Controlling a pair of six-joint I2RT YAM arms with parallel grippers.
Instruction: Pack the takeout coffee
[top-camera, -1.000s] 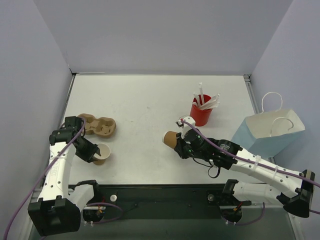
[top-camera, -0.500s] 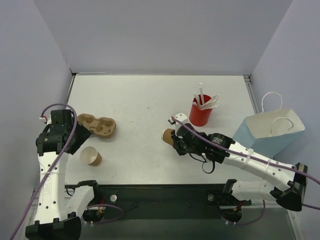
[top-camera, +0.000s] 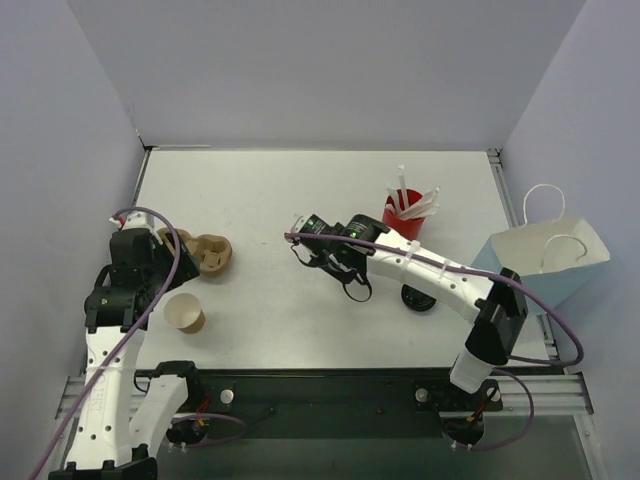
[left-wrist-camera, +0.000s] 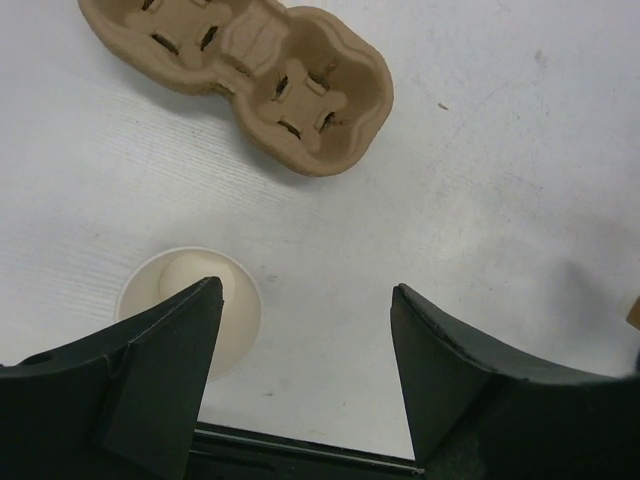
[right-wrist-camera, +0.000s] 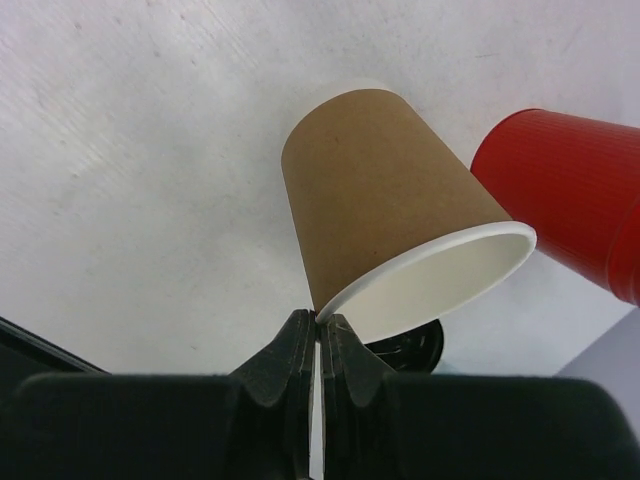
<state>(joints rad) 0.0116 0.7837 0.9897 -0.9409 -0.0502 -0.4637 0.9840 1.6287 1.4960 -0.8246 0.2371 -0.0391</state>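
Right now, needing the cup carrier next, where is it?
Top view: the cup carrier lies on the left of the table, just beyond the lidless tan cup.

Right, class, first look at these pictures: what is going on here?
The right gripper pinches the rim of a small tan kraft paper cup, tilted, with its white inside showing and no lid on. A round black plastic lid lies on the white table. The left gripper hangs open above a second lidless tan paper cup, near a brown moulded-pulp cup carrier. The pale blue paper bag stands far right, untouched.
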